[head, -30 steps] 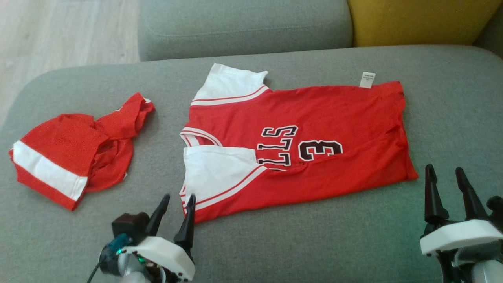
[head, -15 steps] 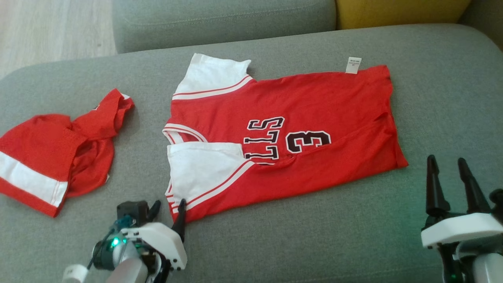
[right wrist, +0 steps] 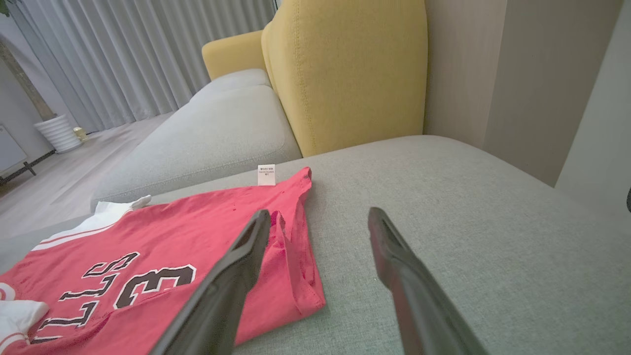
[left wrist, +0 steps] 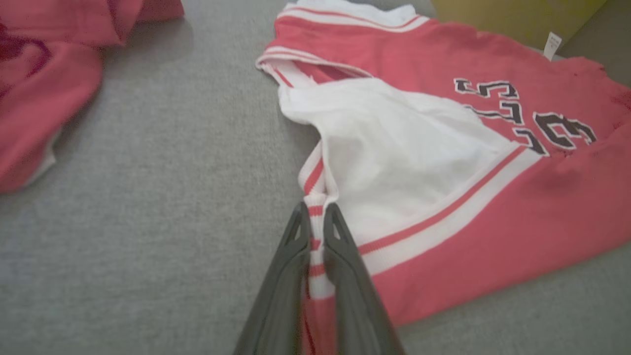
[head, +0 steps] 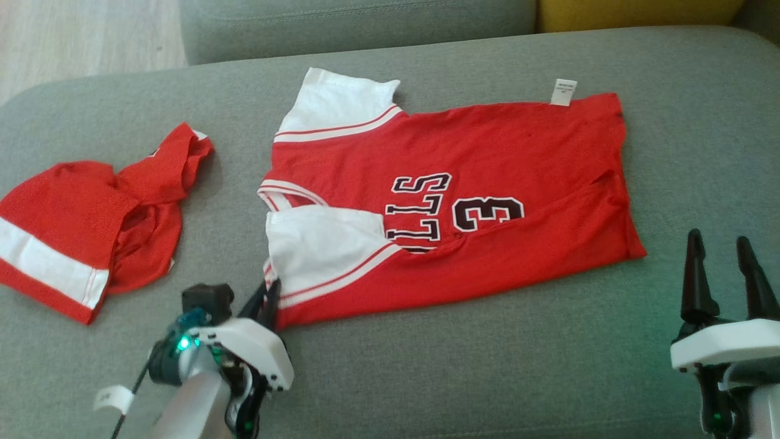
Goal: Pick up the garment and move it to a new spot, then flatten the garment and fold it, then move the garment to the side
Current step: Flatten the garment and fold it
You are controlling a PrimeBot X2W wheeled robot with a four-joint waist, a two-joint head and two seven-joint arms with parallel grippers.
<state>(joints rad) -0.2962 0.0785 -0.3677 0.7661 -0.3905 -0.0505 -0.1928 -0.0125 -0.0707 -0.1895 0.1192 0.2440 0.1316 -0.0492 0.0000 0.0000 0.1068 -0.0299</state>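
The jersey (head: 487, 152) lies partly folded on the grey sofa seat (head: 487, 366), left gripper (head: 268, 300) clamped on its near striped shoulder edge, right gripper (head: 719, 241) parted and clear of cloth; folding appears in hand, and next the right likely must seize the near bottom corner.

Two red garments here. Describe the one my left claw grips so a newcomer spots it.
On the grey fabric sofa seat, look mid-cushion: a red jersey with white sleeves lies partly folded, the left claw pinching its striped near edge. Unlike the crumpled red garment with a white band to its left, it shows dark lettering and a number 3.
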